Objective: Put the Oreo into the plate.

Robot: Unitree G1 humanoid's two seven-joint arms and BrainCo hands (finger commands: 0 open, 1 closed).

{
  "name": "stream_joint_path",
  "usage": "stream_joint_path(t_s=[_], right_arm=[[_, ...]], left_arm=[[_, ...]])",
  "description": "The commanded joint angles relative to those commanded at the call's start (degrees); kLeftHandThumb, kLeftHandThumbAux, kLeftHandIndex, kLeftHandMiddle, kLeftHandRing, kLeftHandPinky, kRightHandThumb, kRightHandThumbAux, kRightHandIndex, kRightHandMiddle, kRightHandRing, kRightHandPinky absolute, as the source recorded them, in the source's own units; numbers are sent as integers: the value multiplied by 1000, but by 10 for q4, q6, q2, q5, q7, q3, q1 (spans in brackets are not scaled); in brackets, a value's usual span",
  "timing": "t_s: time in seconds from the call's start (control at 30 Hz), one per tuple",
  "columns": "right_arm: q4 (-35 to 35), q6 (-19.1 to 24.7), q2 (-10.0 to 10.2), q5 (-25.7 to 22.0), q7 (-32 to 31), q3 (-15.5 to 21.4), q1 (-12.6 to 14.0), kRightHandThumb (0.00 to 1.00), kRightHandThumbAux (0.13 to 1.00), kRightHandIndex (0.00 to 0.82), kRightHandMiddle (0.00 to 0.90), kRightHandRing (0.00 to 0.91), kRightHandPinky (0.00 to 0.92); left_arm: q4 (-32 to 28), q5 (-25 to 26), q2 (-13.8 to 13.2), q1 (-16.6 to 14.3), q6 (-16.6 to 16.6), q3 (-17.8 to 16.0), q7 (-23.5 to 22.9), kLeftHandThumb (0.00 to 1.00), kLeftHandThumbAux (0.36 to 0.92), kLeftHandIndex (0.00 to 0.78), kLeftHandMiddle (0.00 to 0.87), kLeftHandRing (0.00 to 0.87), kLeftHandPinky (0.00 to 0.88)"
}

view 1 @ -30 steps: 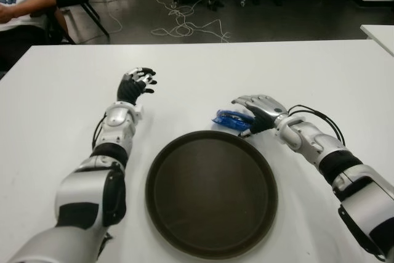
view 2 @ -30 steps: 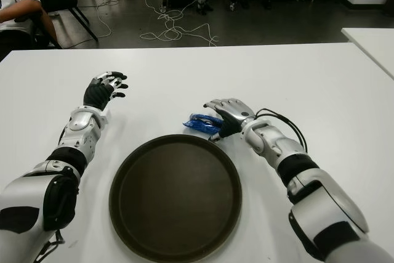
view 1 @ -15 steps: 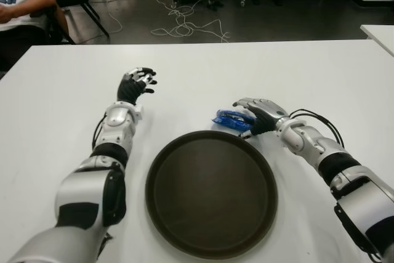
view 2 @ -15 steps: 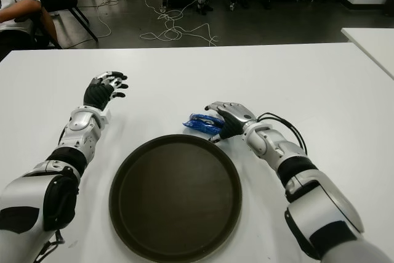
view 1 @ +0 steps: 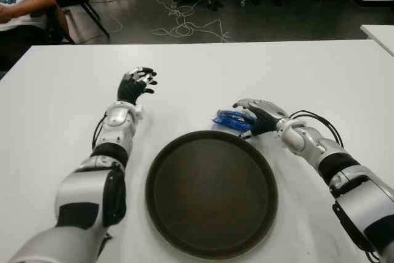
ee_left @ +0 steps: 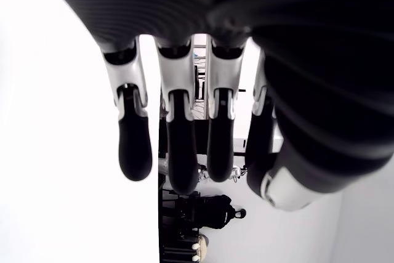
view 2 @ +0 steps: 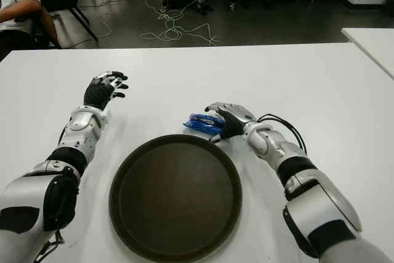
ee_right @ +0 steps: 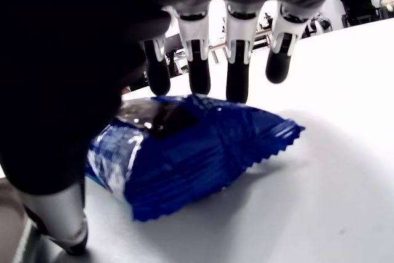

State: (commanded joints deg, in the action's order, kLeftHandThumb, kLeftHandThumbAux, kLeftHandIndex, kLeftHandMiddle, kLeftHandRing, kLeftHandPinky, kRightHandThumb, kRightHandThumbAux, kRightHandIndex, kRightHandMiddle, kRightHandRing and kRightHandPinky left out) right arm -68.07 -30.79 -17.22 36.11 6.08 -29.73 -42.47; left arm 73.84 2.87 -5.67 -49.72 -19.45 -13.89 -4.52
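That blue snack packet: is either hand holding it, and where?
Not yet. The right hand arches over the Oreo packet, fingers above it, unclosed. The left hand holds nothing.

The Oreo is a small blue crinkled foil packet with zigzag-cut ends, lying flat on the white table, near its middle. It lies just beyond the far rim of the plate, a round dark tray with a raised lip that sits empty toward the table's near edge.
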Motion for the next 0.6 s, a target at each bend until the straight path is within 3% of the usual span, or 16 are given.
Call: stream_joint_path(t_s=[0.6], right_arm=[[-15, -22, 4, -10, 4, 11, 2, 0, 804, 307, 283, 287, 248]], left_arm=[[1, -1, 0, -1, -1, 1, -2, 675, 720, 401, 368, 428, 512]])
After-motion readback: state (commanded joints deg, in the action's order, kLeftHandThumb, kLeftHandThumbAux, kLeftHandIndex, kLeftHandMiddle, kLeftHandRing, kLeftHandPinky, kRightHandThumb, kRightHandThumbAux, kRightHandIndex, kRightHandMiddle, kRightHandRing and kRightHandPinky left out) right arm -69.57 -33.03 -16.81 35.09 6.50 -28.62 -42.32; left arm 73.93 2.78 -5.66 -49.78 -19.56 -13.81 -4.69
